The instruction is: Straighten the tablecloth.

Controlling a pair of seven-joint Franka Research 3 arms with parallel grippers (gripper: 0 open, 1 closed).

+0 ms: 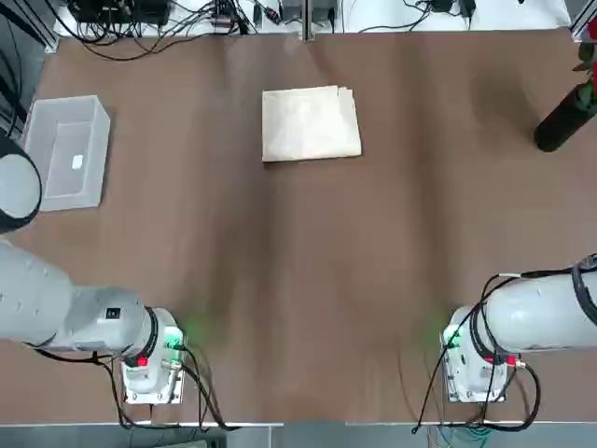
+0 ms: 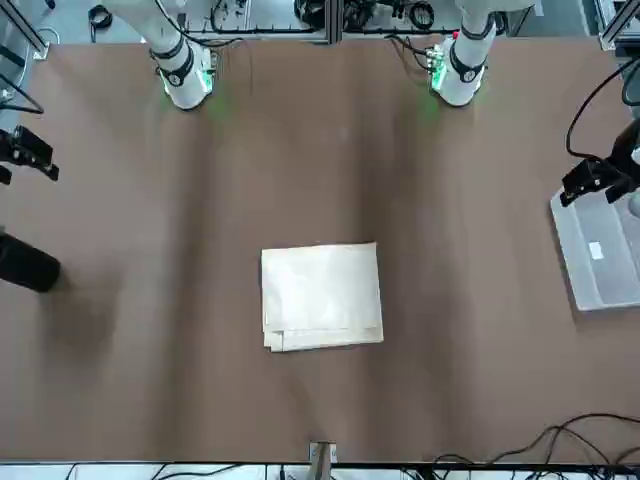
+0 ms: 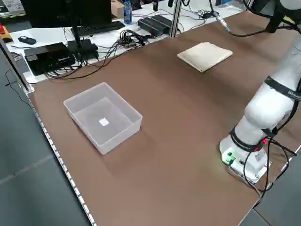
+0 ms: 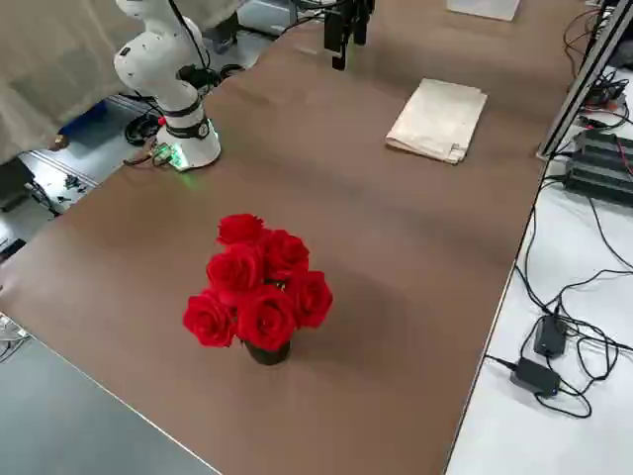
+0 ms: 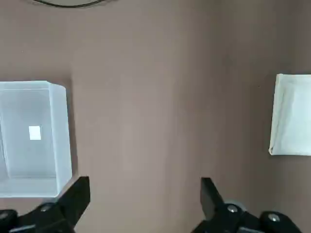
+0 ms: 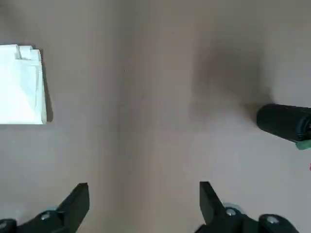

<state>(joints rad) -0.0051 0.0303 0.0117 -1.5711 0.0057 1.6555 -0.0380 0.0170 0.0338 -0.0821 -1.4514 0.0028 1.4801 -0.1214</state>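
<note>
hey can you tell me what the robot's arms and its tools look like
Both arms are white and rounded, with dark bands, black cables, and green and red lights at the base. The left tool and right tool are black, each with two blocky fingers and small silvery screws.

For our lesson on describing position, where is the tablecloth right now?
In the top view, the folded tablecloth lies at the table's far side from the arms, between the plastic box on the left and the black vase.
</note>
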